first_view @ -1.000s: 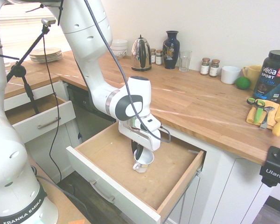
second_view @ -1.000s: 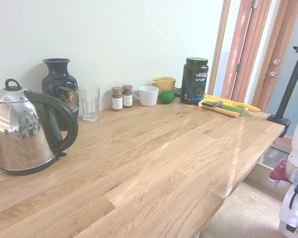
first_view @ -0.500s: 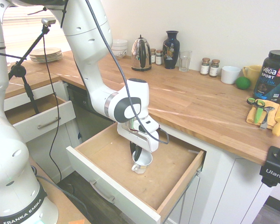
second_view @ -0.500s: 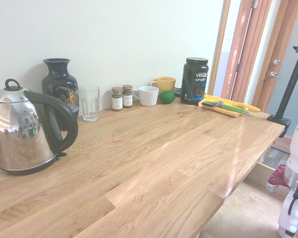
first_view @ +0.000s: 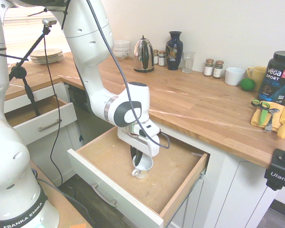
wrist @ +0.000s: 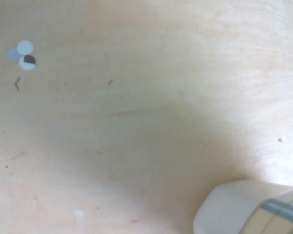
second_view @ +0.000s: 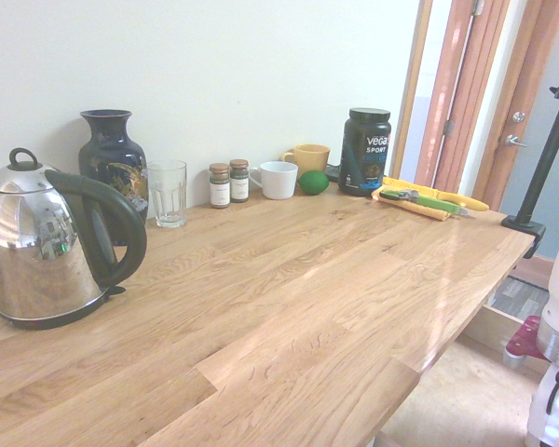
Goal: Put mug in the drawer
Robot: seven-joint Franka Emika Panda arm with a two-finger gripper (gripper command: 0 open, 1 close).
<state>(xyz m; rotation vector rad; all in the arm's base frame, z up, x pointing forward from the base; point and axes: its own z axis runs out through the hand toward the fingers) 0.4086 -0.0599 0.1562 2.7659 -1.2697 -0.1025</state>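
Note:
The small white mug [first_view: 143, 167] hangs upright inside the wide open drawer [first_view: 114, 190], low over its light-brown wood floor. My gripper [first_view: 138, 159] is shut on the mug's rim, one dark finger reaching down inside it. Whether the mug's base touches the drawer floor I cannot tell. In the wrist view the mug [wrist: 254, 207] shows at the lower right with a faint coloured band, over bare wood. The second exterior view catches only a part of the arm at its right edge.
A smaller drawer [first_view: 38, 118] stands open to the left. On the counter [first_view: 199, 104] are a kettle [first_view: 143, 54], a dark vase [first_view: 174, 44], a glass [first_view: 188, 61], spice jars [first_view: 213, 68], a plain white mug [first_view: 234, 76], a yellow mug [second_view: 306, 159], a lime [first_view: 247, 84] and a protein tub [first_view: 277, 77].
The arm has carried the mug a little lower and to the left inside the drawer. The grip has stayed the same.

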